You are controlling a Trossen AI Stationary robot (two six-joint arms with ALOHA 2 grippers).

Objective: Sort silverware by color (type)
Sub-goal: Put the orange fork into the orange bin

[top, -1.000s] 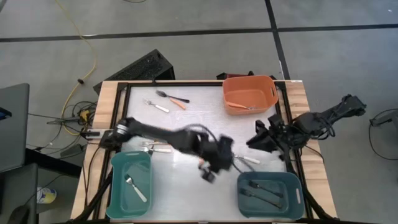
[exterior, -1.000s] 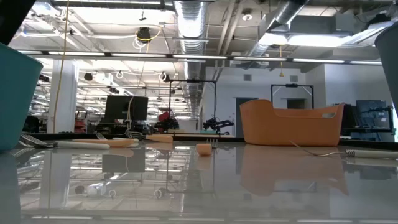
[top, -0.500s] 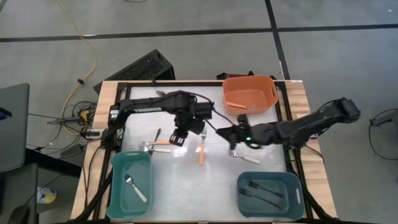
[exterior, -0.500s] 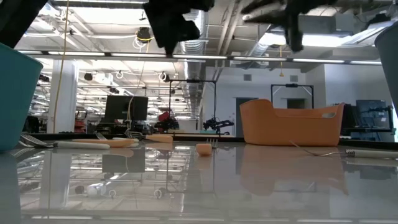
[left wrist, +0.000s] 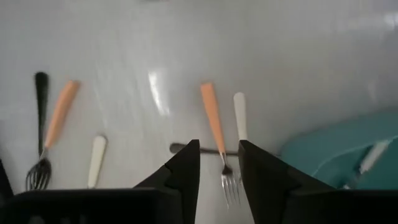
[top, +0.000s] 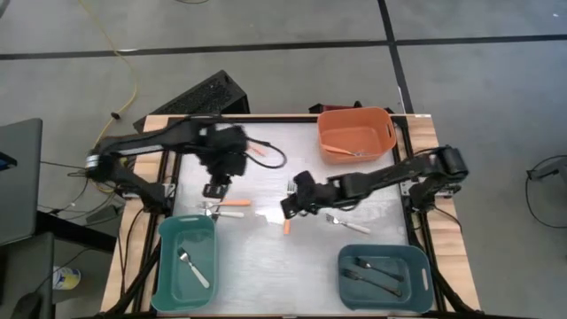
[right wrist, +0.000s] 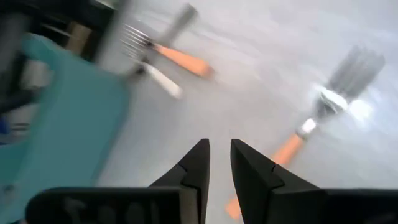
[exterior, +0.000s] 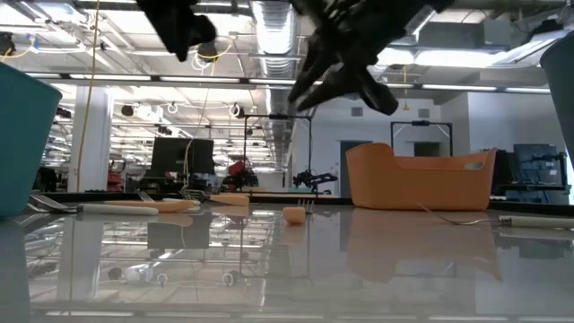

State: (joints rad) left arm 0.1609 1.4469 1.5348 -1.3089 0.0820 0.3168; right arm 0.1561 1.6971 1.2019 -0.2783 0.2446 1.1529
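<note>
The left gripper [top: 213, 188] hovers empty, fingers slightly parted, above a cluster of silverware [top: 223, 208] beside the left teal bin [top: 165, 257]. The right gripper [top: 288, 206], also parted and empty, hangs over an orange-handled fork [top: 289, 216] mid-table — its motion-smeared wrist view hides detail. The orange bin [top: 356, 133] holds one piece, barely legible.

1. Grey floor [top: 266, 27] with dark seams surrounds the table.
2. Yellow cable [top: 120, 53] runs across it.
3. Exposed ceiling ducts [exterior: 269, 27] and strip lights [exterior: 161, 81] overhead.
</note>
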